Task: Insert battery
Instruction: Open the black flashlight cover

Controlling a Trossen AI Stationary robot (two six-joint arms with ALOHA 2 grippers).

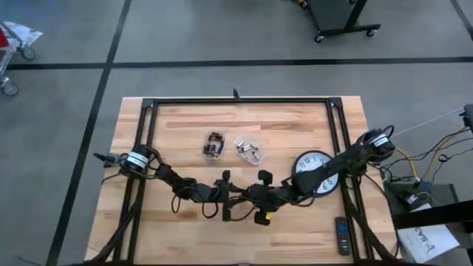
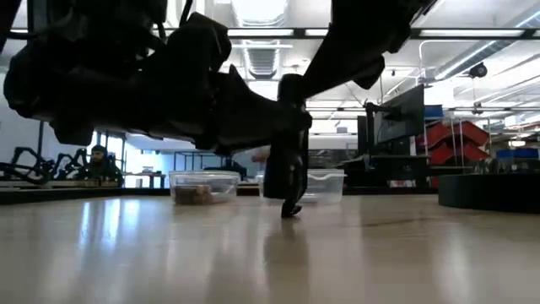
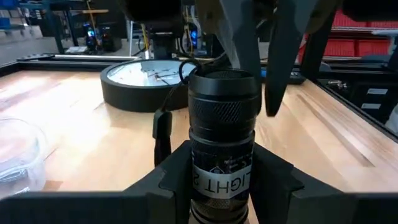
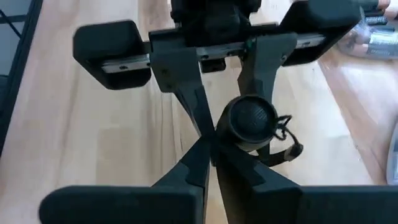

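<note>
Both arms meet near the table's [image 1: 185, 229] front centre. The left gripper [image 3: 221, 180] is clamped on a black flashlight [image 3: 224, 137], its fingers pressing the labelled barrel from both sides. The right gripper [image 4: 214, 165] sits at the flashlight's capped end, fingers drawn together; whether it grips the cap or merely touches it cannot be told. No loose battery is visible at the flashlight; two clear trays [image 1: 214, 145] with small parts lie farther back, beside a wall clock [image 1: 316, 174] under the right arm. Likely risks: an off-axis twist by the right gripper could lever the barrel out of the left fingers, and the dangling lanyard [image 3: 163, 127] could snag a finger.
</note>
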